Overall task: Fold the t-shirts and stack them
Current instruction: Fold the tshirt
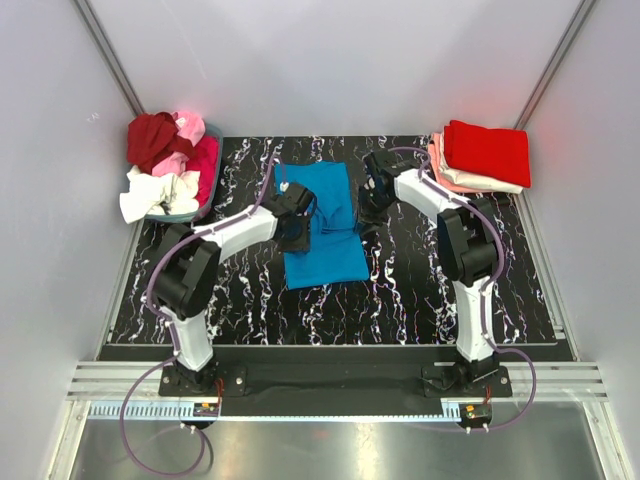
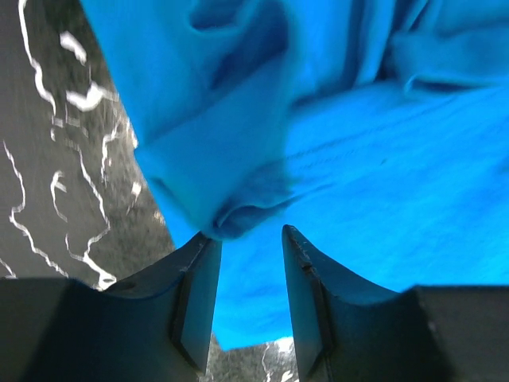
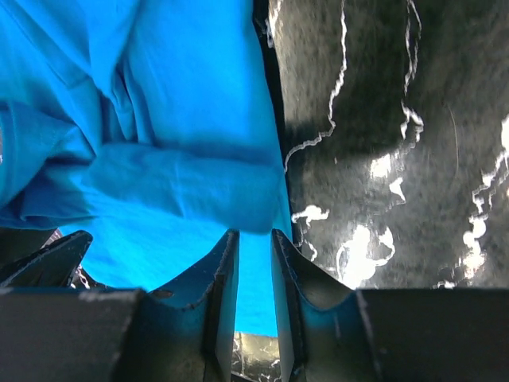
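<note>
The bright blue t-shirt lies partly folded in the middle of the black marbled table. My left gripper is at its left edge and my right gripper at its right edge. In the left wrist view the left gripper is part open at a raised, bunched fold of the blue t-shirt. In the right wrist view the right gripper stands with its jaws narrow, shut on a lifted fold at the edge of the blue t-shirt. The flat lower layer shows under both folds.
A teal basket at the back left holds loose dark red, pink and white t-shirts. At the back right sits a folded stack, red on top, pink and cream below. Grey walls close in the table.
</note>
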### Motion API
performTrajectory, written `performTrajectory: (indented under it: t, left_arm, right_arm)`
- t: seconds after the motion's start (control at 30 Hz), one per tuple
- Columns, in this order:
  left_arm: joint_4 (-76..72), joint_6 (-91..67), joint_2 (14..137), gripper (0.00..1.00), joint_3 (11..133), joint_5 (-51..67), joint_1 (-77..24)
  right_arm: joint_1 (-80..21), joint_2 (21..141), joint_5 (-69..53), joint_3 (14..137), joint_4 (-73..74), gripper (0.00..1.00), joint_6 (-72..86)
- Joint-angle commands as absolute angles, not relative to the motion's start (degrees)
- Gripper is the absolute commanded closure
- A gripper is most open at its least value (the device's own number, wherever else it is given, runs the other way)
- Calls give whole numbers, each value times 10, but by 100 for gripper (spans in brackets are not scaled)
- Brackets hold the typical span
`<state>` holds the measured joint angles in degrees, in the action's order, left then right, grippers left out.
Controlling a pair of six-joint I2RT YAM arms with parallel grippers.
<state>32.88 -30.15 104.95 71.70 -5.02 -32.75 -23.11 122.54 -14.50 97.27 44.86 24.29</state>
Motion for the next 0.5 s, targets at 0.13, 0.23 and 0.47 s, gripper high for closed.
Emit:
performTrajectory:
  t: [0.13,0.23,0.47]
  left_arm:
    - [328,-266,1092,59,791,-73,-295]
    - [339,-252,1114,59,827,-71,-273]
    - [385,-225,1177,59,962,-54,-222]
  right_arm:
    - [-236,1284,-147,1069,476,71,222]
    - [-235,1319,-137,1139,506,71,216]
    - [-229,1426,-133,1342,564,66,223]
